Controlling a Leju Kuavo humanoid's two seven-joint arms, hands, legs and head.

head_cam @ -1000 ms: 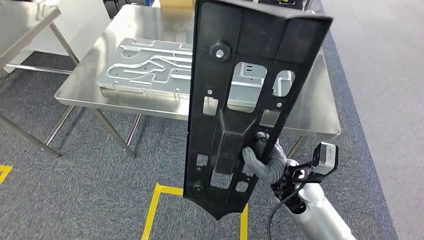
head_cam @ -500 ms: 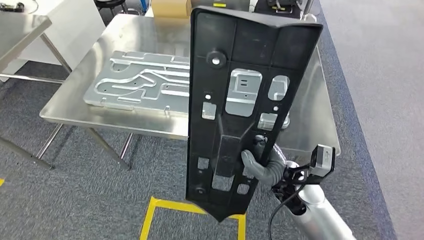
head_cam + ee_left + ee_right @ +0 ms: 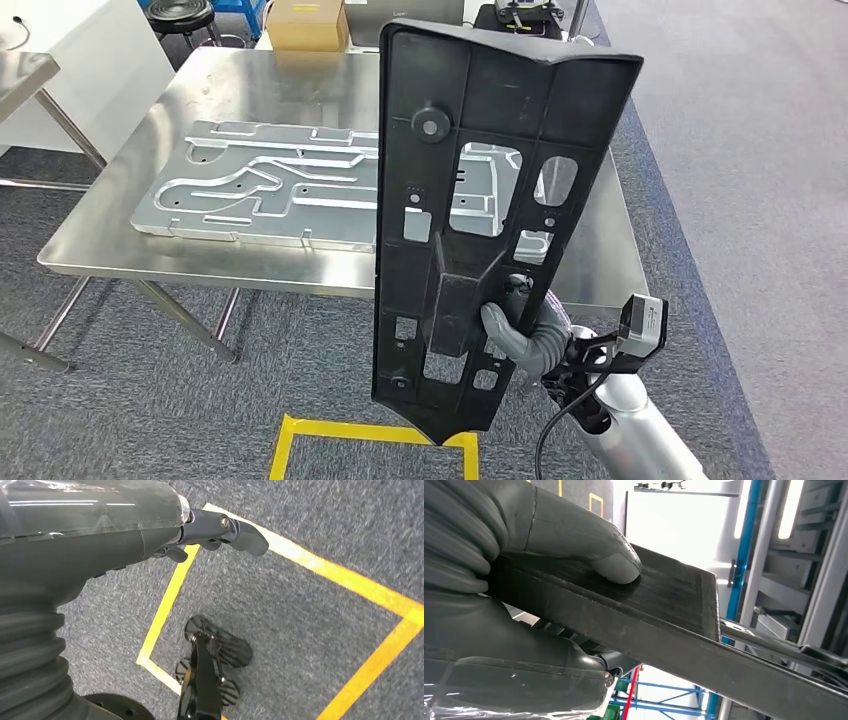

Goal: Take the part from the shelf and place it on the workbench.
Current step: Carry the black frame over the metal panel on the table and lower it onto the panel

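Observation:
A long black plastic part (image 3: 480, 150) with several cut-outs stands upright in front of me. My right hand (image 3: 520, 325) grips it low on its right edge. In the right wrist view the grey thumb (image 3: 589, 545) presses on the part's flat dark edge (image 3: 664, 600). Behind the part lies the steel workbench (image 3: 250, 90), carrying a large machined aluminium plate (image 3: 270, 185) that the part partly hides. My left hand (image 3: 215, 530) hangs over the grey carpet, its dark fingers stretched out and holding nothing.
A cardboard box (image 3: 307, 25) sits at the workbench's far edge. A second steel table (image 3: 25, 70) stands at the left. Yellow floor tape (image 3: 370, 432) marks a square on the grey carpet under the part. Bare steel lies right of the aluminium plate.
The whole picture has shifted as the camera moved toward the workbench, so more of the tabletop shows. The part stays in my right hand, at the same place in view.

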